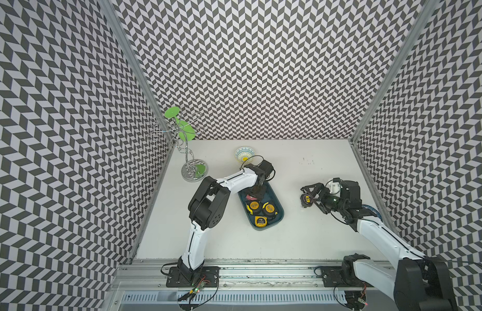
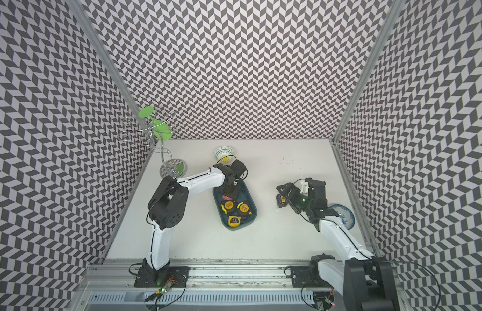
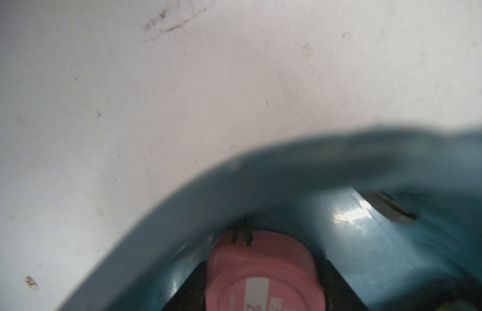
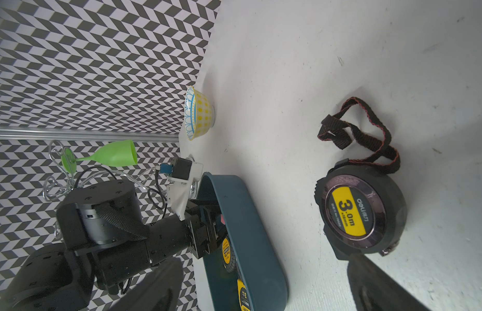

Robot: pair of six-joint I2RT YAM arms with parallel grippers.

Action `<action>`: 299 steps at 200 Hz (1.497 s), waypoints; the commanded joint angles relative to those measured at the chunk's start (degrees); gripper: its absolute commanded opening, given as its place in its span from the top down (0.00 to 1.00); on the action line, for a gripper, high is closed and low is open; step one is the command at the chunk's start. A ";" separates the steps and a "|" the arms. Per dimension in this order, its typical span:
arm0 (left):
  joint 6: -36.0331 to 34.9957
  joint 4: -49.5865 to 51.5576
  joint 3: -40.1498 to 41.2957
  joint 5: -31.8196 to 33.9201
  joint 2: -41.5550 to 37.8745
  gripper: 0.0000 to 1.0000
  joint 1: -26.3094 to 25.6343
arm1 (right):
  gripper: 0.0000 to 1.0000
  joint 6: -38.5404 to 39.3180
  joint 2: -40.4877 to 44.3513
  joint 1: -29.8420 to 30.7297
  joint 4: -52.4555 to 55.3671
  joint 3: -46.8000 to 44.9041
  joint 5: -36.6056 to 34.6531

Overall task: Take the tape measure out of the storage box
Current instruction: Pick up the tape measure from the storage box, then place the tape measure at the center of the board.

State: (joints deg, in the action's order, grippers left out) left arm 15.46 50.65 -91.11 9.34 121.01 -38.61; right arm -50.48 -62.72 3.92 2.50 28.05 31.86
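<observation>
The dark teal storage box (image 1: 279,200) (image 2: 252,201) lies mid-table in both top views. My left gripper (image 1: 254,192) (image 3: 264,269) reaches down into its far end and is shut on a pink tape measure (image 3: 261,280), with a black finger (image 3: 190,288) on each side of it. Three yellow-and-black tape measures (image 1: 269,208) lie in the box's near half. To the right, my right gripper (image 1: 307,198) stands open low over the table. A black tape measure (image 4: 361,210) with a yellow label and a strap lies on the table at its fingertips, ungripped.
A small patterned bowl (image 1: 244,154) stands behind the box. A chrome wire stand (image 1: 192,168) holding a green goblet (image 1: 180,126) occupies the back left corner. A blue-and-white plate (image 2: 343,215) lies under the right arm near the right wall.
</observation>
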 commanded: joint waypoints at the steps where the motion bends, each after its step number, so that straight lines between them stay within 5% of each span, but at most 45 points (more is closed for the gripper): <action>1: 0.53 1.07 -1.57 1.20 -0.07 1.00 0.38 | 0.01 0.61 -0.65 -0.41 -2.63 2.00 0.87; 88: 6.77 2.35 -6.12 -5.09 -10.86 1.00 -0.30 | 0.00 4.17 0.93 0.34 -2.90 2.95 2.67; 154: 17.89 -0.07 -10.80 -12.48 -17.55 1.00 -0.58 | 0.00 6.46 3.35 5.76 -6.45 4.19 2.48; 299: 45.10 -23.21 5.96 -22.63 -28.46 1.00 -3.31 | 0.08 11.76 1.68 28.25 -25.50 5.15 -19.77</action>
State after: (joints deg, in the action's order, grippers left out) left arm 55.61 33.28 -86.46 -12.36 95.79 -41.32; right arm -40.38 -59.64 30.57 -16.93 32.42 17.74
